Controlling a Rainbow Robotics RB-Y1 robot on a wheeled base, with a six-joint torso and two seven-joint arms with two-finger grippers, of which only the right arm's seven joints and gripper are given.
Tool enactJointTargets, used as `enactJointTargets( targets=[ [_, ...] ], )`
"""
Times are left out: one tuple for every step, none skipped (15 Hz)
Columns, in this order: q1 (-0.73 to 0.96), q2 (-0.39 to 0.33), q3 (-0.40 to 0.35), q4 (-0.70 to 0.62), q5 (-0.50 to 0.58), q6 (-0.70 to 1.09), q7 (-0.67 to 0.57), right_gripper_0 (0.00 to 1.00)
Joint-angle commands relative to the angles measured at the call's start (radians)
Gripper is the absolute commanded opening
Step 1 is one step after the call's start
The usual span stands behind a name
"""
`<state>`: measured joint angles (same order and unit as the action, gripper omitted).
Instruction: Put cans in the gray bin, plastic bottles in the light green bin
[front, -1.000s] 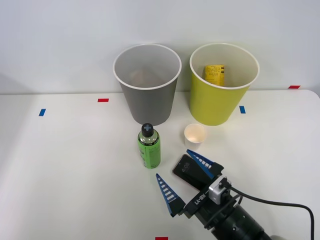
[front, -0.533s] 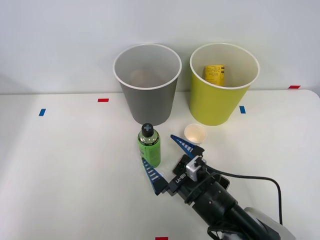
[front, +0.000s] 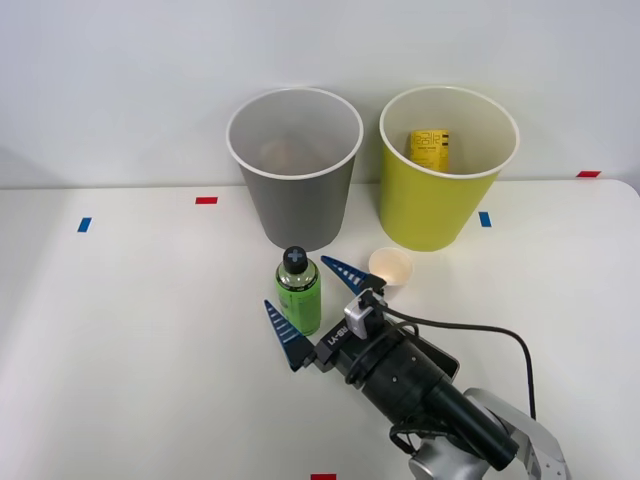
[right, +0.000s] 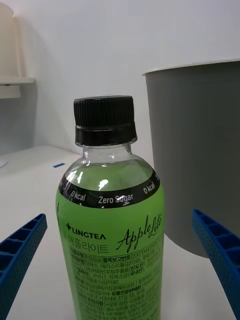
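From the front view, the right hand is wide open, its blue fingers either side of the green-label bottle, which stands on the table just in front of the gray bin. The paper cup sits right by the far finger, but closing moves that finger away from it. Count: one bottle, one cup, two bins, with something yellow already in the light green bin.

On the wrist view, the bottle is centred between both fingers, not gripped yet. An off-centre squeeze would probably tip it.
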<state>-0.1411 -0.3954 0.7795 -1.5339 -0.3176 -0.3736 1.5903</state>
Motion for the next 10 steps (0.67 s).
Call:
enactJointTargets(
  targets=[
    [-0.020, 0.015, -0.002, 0.000, -0.001, 0.033, 0.003, 1.00],
    [-0.020, 0.018, -0.002, 0.000, -0.001, 0.033, 0.005, 1.00],
    [-0.020, 0.018, -0.002, 0.000, -0.003, 0.036, 0.005, 1.00],
    [-0.021, 0.018, -0.002, 0.000, -0.001, 0.044, 0.008, 1.00],
    [-0.026, 0.018, -0.006, 0.000, -0.001, 0.058, 0.013, 1.00],
    [-0.028, 0.018, -0.008, 0.000, -0.001, 0.059, 0.016, 1.00],
    [-0.028, 0.018, -0.008, 0.000, -0.001, 0.061, 0.019, 1.00],
    [-0.028, 0.018, -0.008, 0.000, 0.002, 0.059, 0.023, 0.93],
    [-0.028, 0.018, -0.008, 0.000, 0.003, 0.059, 0.030, 0.52],
    [-0.028, 0.020, -0.008, 0.000, -0.003, 0.059, 0.030, 0.01]
  ],
)
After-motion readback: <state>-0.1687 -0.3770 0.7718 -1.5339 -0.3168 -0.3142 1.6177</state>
